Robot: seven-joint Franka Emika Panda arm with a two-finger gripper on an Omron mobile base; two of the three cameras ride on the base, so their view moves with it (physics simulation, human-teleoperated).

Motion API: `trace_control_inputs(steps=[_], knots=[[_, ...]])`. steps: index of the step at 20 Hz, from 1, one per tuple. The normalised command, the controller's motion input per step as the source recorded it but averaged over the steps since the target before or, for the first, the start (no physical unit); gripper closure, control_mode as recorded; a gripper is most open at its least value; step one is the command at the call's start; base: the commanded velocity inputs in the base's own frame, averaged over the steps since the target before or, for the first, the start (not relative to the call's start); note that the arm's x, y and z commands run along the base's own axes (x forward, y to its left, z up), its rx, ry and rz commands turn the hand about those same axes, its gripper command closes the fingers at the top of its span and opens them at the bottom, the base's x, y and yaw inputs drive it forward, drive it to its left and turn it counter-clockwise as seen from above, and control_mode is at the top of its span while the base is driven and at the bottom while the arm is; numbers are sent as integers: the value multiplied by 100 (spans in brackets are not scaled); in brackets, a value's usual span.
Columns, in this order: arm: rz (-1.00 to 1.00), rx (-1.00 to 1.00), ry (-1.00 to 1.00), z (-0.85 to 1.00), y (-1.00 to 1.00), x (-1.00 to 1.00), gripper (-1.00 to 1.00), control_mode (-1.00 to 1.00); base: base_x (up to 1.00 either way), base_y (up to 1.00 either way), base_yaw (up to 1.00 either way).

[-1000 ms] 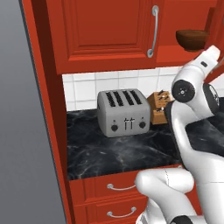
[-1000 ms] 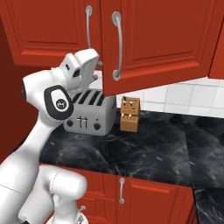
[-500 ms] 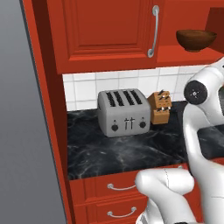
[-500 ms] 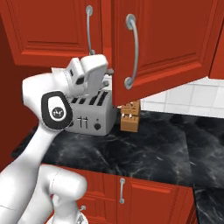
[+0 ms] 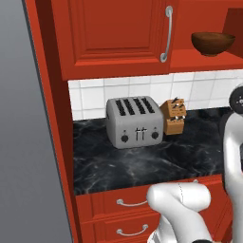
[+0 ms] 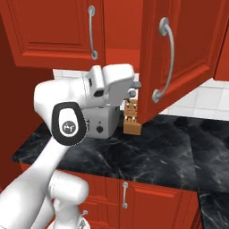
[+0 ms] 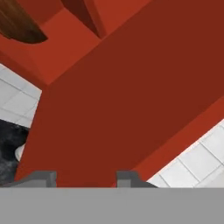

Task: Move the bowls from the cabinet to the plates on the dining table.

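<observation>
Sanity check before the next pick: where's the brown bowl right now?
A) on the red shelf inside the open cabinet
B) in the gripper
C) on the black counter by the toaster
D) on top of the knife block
A: the brown bowl sits on the cabinet shelf above the tiles, well above the toaster and knife block.
</observation>
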Motion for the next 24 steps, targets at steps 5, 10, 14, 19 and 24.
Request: trace_control_inputs(steps=[5, 10, 14, 19, 24], knots=[[-17, 0, -3, 0, -100, -8, -100, -100, 0, 0, 0], [-16, 0, -4, 0, -96, -2, -100, -100, 0, 0, 0], [-15, 0, -3, 0, -88, 0, -100, -100, 0, 0, 0], [-13, 0, -2, 0, -65, 0, -100, -100, 0, 0, 0], [-11, -3, -1, 0, -30, 0, -100, -100, 0, 0, 0]])
